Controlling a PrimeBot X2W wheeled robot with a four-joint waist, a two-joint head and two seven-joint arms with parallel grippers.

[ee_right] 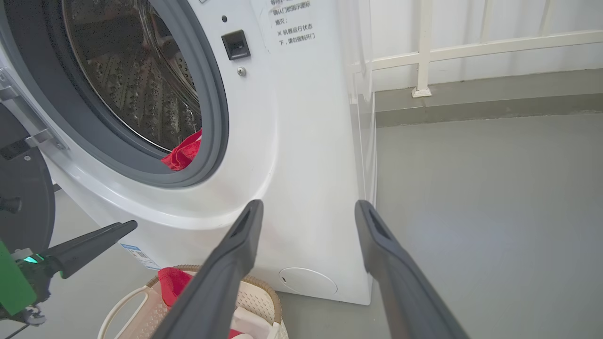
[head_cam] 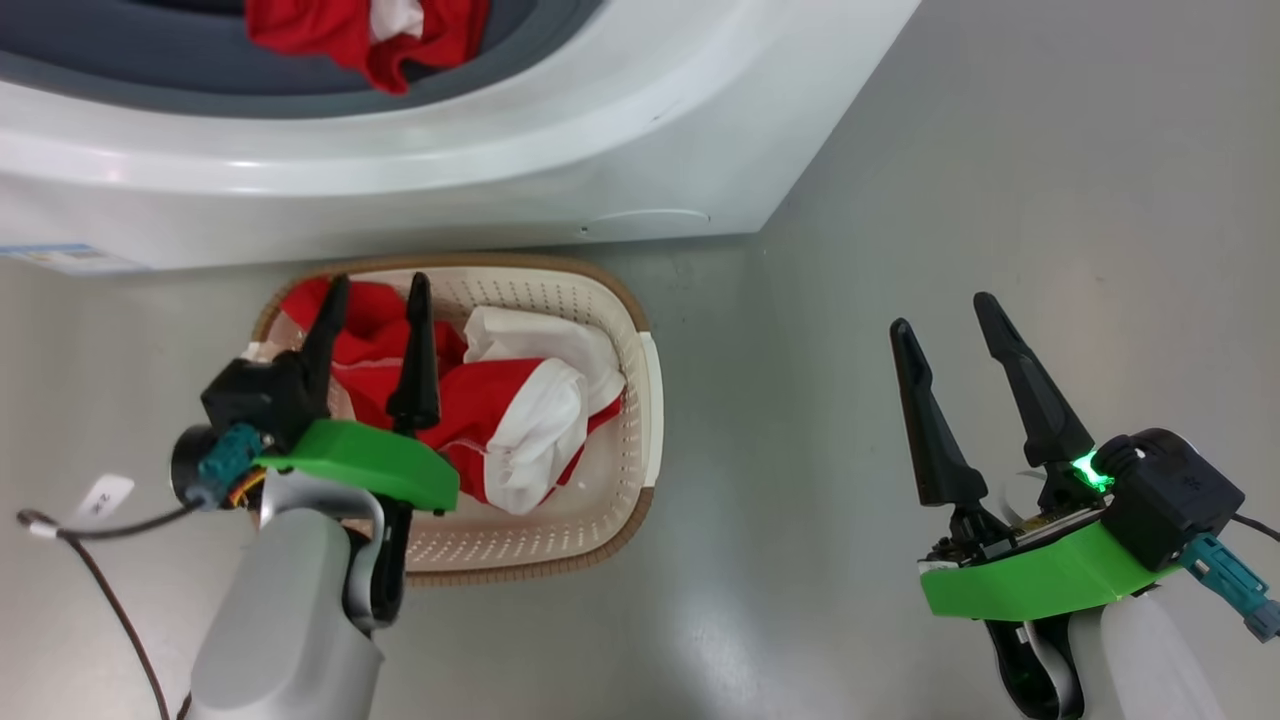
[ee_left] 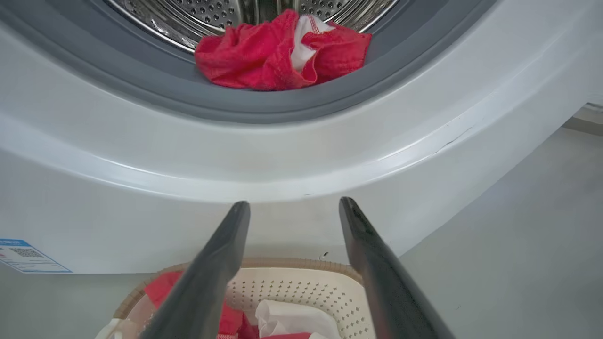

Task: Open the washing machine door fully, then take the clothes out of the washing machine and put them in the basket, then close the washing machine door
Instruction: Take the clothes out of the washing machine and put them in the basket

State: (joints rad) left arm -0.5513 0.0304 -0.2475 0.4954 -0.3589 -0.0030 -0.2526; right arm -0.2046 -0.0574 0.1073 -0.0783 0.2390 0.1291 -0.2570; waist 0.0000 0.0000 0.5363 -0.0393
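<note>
The washing machine (head_cam: 560,150) stands with its mouth uncovered; its door (ee_right: 21,202) shows as a dark rim swung out at the left edge. Red and white clothes (ee_left: 278,54) lie on the grey rubber ring at the drum's lip. More red and white clothes (head_cam: 520,410) lie in the basket (head_cam: 645,400) on the floor in front of the machine. My left gripper (head_cam: 378,285) hangs open over the basket's left side, nothing between its fingers. My right gripper (head_cam: 943,315) is open and empty over bare floor to the basket's right.
Grey floor spreads to the right of the washing machine (ee_right: 301,117). A white railing (ee_right: 424,52) runs along the wall behind. A blue label (ee_left: 26,256) sits low on the machine's front. A dark cable (head_cam: 110,590) trails from my left wrist.
</note>
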